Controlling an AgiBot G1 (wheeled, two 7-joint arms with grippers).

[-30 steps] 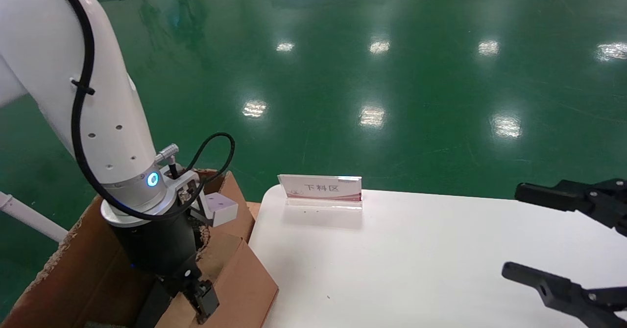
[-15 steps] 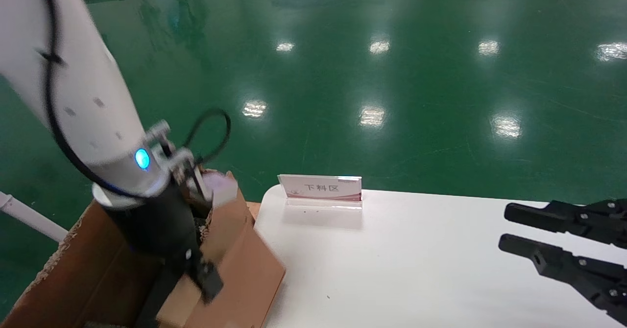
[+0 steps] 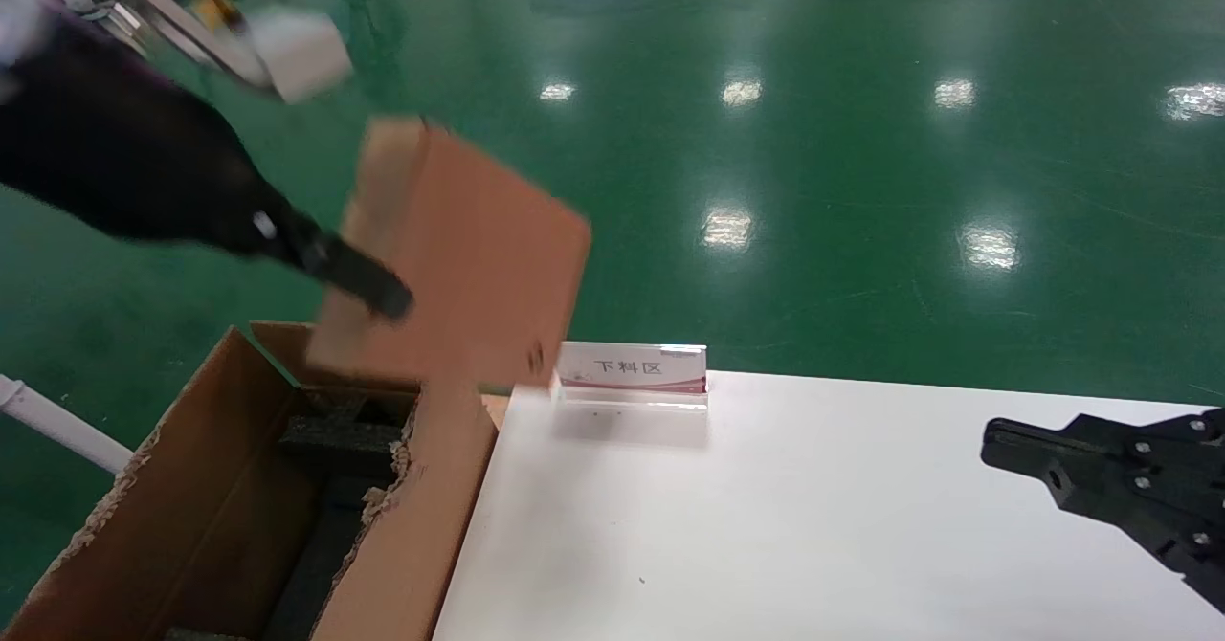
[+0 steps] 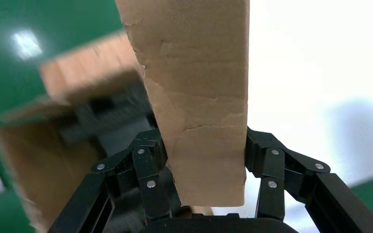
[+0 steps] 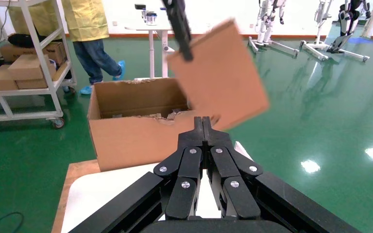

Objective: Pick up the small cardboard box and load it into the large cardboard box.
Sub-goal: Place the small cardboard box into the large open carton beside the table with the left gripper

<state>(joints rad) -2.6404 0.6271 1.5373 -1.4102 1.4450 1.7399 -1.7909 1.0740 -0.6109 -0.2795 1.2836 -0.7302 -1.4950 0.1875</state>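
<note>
At the near right, the right gripper (image 3: 995, 440) is held well above the white table (image 3: 813, 526), its fingers pressed together with nothing between them; the tabletop around it is bare out to its far edge. At the near left, touching the table's left edge, stands the large box (image 3: 421, 526), open at the top, with ragged torn flap edges. Black foam (image 3: 335, 440) lies in its bottom, with nothing seen on it. The room above its opening is free except at the far end.

Farther back, a small sign (image 3: 632, 370) stands at the table's far left corner. Beyond the table lies a glossy green floor (image 3: 861, 191).

Above the large box's far end, the left gripper (image 3: 368, 282) is raised high, the arm reaching in from the upper left and slanting down to the right. Its jaws clamp the small box (image 3: 469, 258) by one narrow end, one finger (image 4: 148, 165) on each broad face. The small box hangs tilted in the air, clear of the large box's rim, its lower right corner near the sign in the head view.
</note>
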